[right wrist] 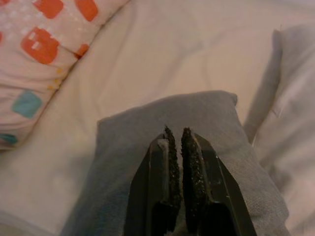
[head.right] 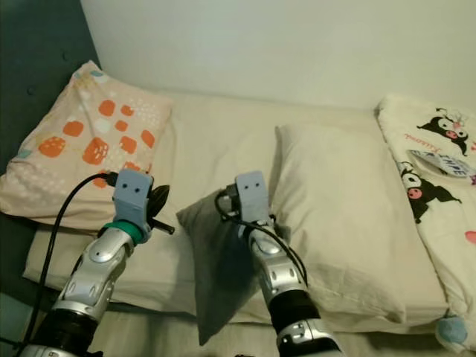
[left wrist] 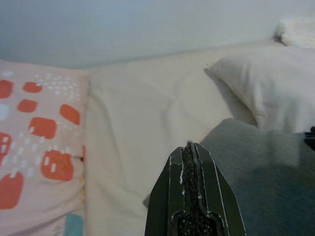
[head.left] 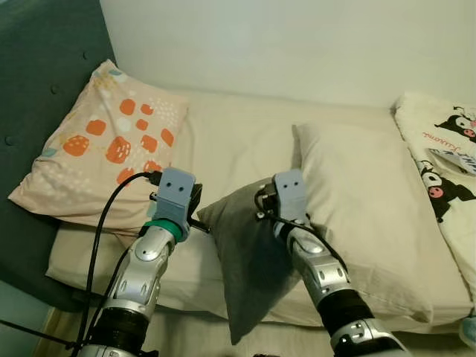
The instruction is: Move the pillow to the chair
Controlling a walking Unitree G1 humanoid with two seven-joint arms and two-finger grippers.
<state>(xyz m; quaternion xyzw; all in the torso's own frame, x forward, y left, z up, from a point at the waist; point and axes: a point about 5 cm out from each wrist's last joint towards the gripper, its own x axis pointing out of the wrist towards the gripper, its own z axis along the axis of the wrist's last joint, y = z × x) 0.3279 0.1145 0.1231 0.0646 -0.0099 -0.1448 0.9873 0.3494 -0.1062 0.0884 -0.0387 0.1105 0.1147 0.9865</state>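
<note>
The right end effector (right wrist: pixel 177 135) is over the soft grey fabric pillow (head.left: pixel 249 253) with nearly closed fingers. The left end effector (left wrist: pixel 189 150) is clenched, fingers pressed together, just beside the pillow's corner. The pillow is hanging over the near edge of the cream-sheeted bed (head.left: pixel 230 141), between an orange-patterned pillow (head.left: pixel 104 149) and a large cream pillow (head.left: pixel 364 201). A cartoon-printed blanket (head.left: pixel 446 163) is carrying unreadable pink script.

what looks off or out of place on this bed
The grey pillow stands out: it is tipped up and hangs over the bed's front edge, between the left gripper and right gripper, while the patterned pillow and cream pillow lie flat.
</note>
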